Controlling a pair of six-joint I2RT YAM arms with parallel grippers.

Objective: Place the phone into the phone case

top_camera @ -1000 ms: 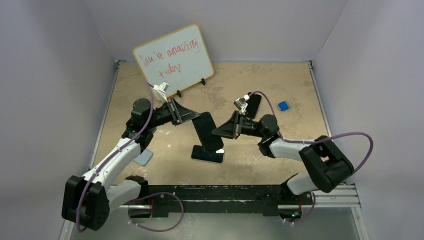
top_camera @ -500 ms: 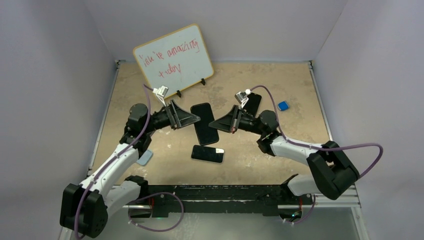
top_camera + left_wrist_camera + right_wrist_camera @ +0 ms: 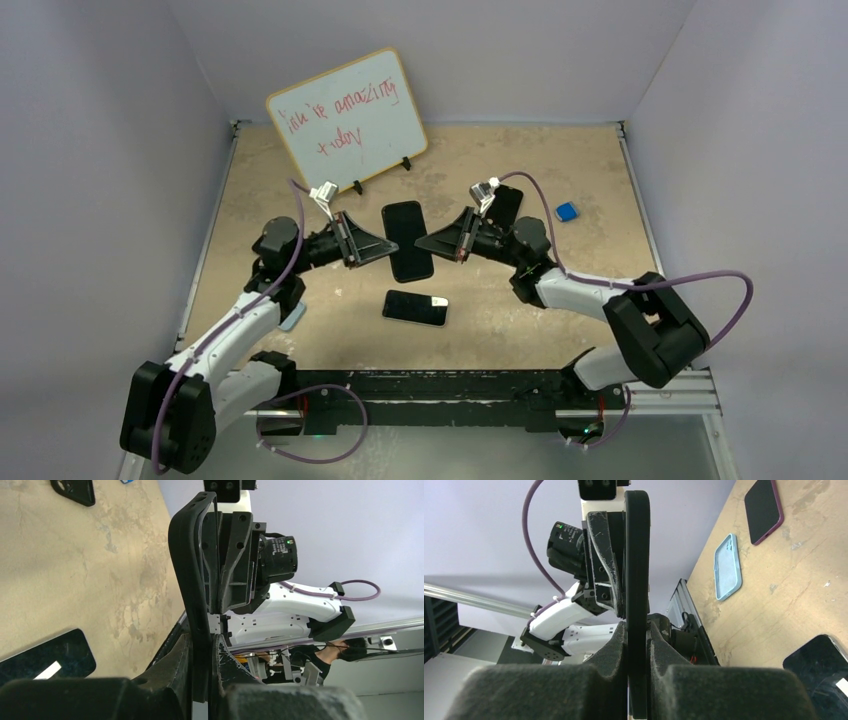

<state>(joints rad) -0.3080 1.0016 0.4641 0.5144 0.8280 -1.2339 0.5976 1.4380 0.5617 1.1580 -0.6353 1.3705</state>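
A black phone case (image 3: 407,240) hangs in the air above the middle of the table, pinched from both sides. My left gripper (image 3: 386,244) is shut on its left edge and my right gripper (image 3: 424,243) on its right edge. In the left wrist view the case (image 3: 192,555) stands edge-on between my gripper's (image 3: 201,672) pads; in the right wrist view the case (image 3: 636,555) shows likewise within my gripper (image 3: 637,647). The phone (image 3: 415,307), black with a small white label, lies flat on the table just nearer than the case, also seen as a phone (image 3: 45,660) and phone (image 3: 819,675) in the wrist views.
A whiteboard (image 3: 348,116) with red writing leans at the back left. A light blue case (image 3: 291,317) lies by the left arm. Another dark flat item (image 3: 506,206) lies behind the right wrist, and a small blue object (image 3: 566,211) sits to its right.
The black case has moved up and towards the back, away from the phone, and now sits straighter between the two grippers. The right wrist has shifted back with it.
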